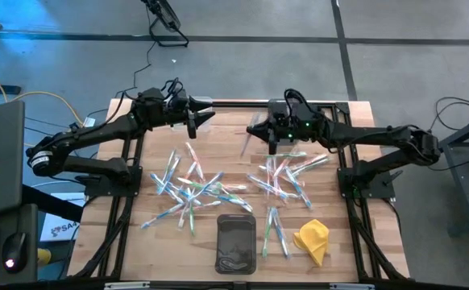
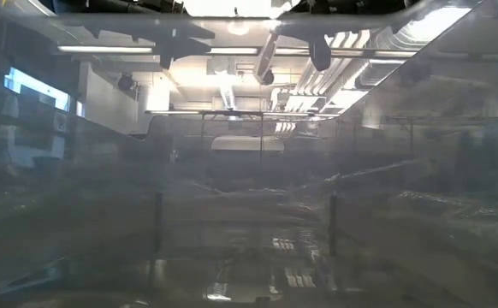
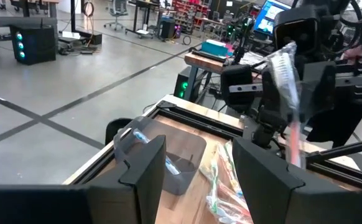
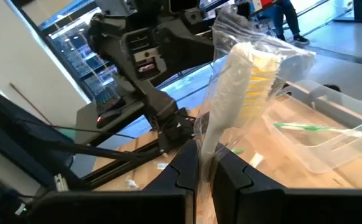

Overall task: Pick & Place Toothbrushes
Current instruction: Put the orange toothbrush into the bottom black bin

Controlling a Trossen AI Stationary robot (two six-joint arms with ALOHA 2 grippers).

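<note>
Many wrapped toothbrushes lie flat on the wooden table in a left heap [image 1: 190,189] and a right heap [image 1: 283,173]. My right gripper [image 1: 252,133] hangs over the table's far middle, shut on one wrapped toothbrush [image 4: 240,87] with a white handle and yellow bristles. My left gripper [image 1: 202,117] faces it from the left, open [image 3: 199,168] with nothing between its fingers. A clear bin [image 4: 330,134] at the far edge holds a green toothbrush [image 4: 305,127]. My right gripper pinches the wrapped toothbrush partway up its handle [image 4: 204,146] between the two fingers. The fingers are level and point toward the table's left. The toothbrush stands roughly upright between them, brush head up in its clear wrapper [image 3: 283,68], lifted clear of the table.
A dark grey bin [image 1: 236,242] sits at the table's near middle. A crumpled yellow cloth [image 1: 313,239] lies to its right, with a few loose toothbrushes [image 1: 273,234] between them. The low view is hazy and shows nothing usable. Black frame rails [image 1: 234,103] border the table.
</note>
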